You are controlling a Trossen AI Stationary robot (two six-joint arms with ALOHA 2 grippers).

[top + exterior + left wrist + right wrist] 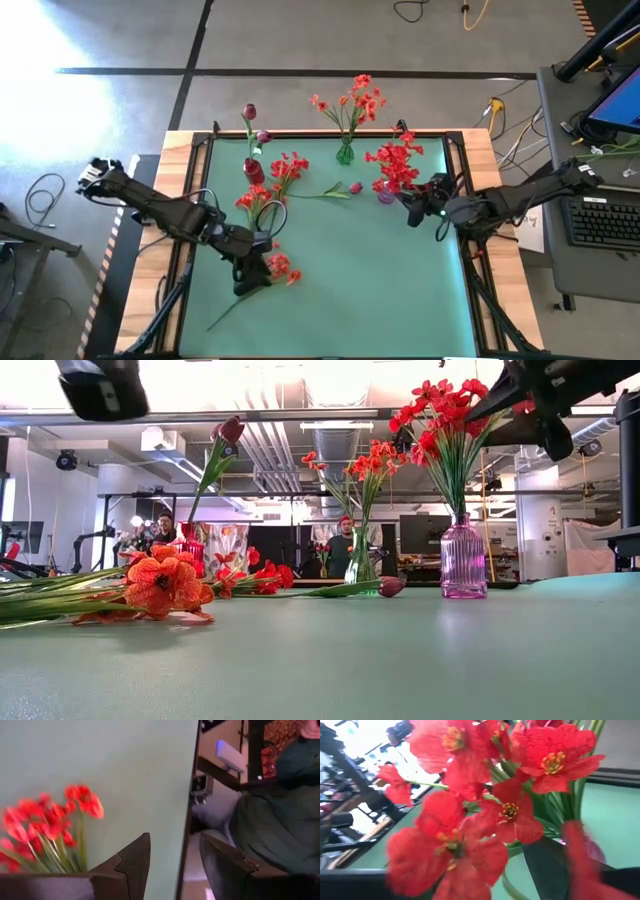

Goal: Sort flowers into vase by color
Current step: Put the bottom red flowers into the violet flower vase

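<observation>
Overhead, we count three vases at the far side of the desk point(400, 300): a red vase point(254, 171) holding dark tulip buds, a green vase point(345, 153) holding an orange-red spray, and a pink vase point(386, 193) holding the bright red cluster point(396, 165); loose on the mat lie a red spray point(287, 170), another red stem point(253, 200), one magenta tulip point(353, 188) and the stem point(278, 266) under the left gripper point(250, 277), so four loose flowers by our count; the right gripper point(413, 210) sits just beside the pink vase. From desk height we see the orange-red blossom point(165, 582) lying flat near the camera, the tulip lying between the green and pink vases, and two people far behind in the room. In the left wrist view the left gripper's fingers point(131, 865) stand parted with nothing between them, red blossoms point(50, 820) to one side of them; we judge it should centre over the thin stalk, not the petals, before closing. In the right wrist view red blooms point(510, 815) fill the frame; we cannot tell whether that gripper is released or holding a stem, and it should draw back gently so the vase does not tip.
</observation>
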